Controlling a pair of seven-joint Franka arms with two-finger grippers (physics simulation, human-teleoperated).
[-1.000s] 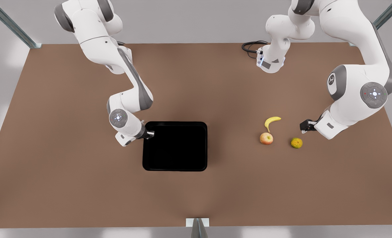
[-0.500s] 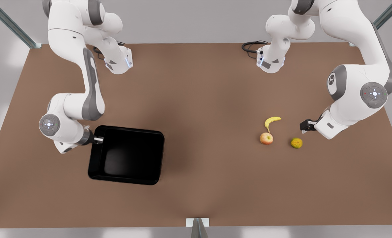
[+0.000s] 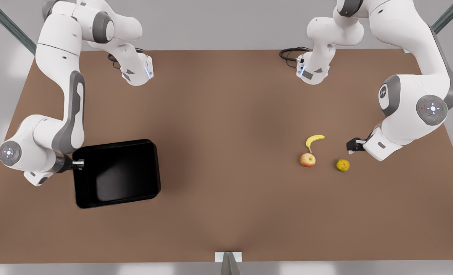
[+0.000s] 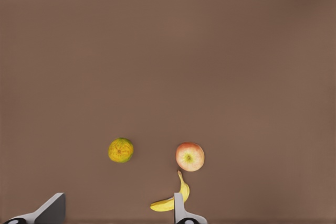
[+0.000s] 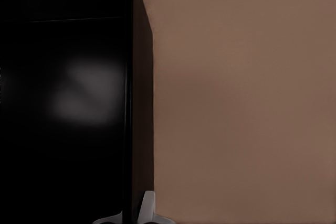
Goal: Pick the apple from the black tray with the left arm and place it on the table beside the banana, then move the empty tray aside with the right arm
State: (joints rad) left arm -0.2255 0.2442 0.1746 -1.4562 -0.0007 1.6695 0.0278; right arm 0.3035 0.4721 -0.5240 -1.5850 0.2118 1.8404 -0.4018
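Right gripper (image 3: 79, 164), pinched on the black tray (image 3: 115, 173) rim, could lose the tilting tray if that thin hold slips.

There are no words or numbers to read anywhere. The one sign is a small round white mark (image 3: 382, 92) on the grey joint of the arm at the front view's right. It looks like a logo, but it is too small to make out.
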